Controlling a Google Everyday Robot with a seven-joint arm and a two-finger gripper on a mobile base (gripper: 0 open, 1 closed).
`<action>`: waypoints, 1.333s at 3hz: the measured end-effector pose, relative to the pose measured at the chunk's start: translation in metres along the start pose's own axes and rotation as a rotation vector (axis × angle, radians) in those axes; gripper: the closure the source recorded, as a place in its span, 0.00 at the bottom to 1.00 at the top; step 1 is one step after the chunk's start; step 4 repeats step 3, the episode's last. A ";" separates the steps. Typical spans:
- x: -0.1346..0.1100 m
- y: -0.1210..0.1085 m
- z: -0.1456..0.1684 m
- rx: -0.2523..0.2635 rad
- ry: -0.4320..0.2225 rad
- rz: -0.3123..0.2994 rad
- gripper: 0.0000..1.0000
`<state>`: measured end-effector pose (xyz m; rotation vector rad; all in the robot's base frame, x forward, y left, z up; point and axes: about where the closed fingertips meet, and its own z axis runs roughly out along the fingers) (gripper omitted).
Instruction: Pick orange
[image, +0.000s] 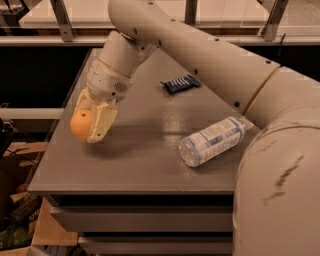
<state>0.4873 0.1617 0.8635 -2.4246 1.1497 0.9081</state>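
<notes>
Camera view, near to far: clear bottle (212, 141) lying on its side on the grey table (135, 165), right of centre. At the table's left edge, the gripper (86, 131) is clamped on the orange (79, 125), one cream finger across its right side. Farther back lies a dark snack packet (180, 84).

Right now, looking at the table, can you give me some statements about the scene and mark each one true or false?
1. The gripper is shut on the orange. True.
2. The clear plastic bottle stands upright. False: it lies on its side.
3. The dark snack packet lies apart from the bottle, farther back on the grey table. True.
4. The orange is beside the bottle. False: it is near the table's opposite edge.
</notes>
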 end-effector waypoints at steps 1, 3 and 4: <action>-0.011 -0.014 -0.031 0.066 -0.006 -0.035 1.00; -0.016 -0.017 -0.035 0.064 -0.013 -0.048 1.00; -0.016 -0.017 -0.035 0.064 -0.013 -0.048 1.00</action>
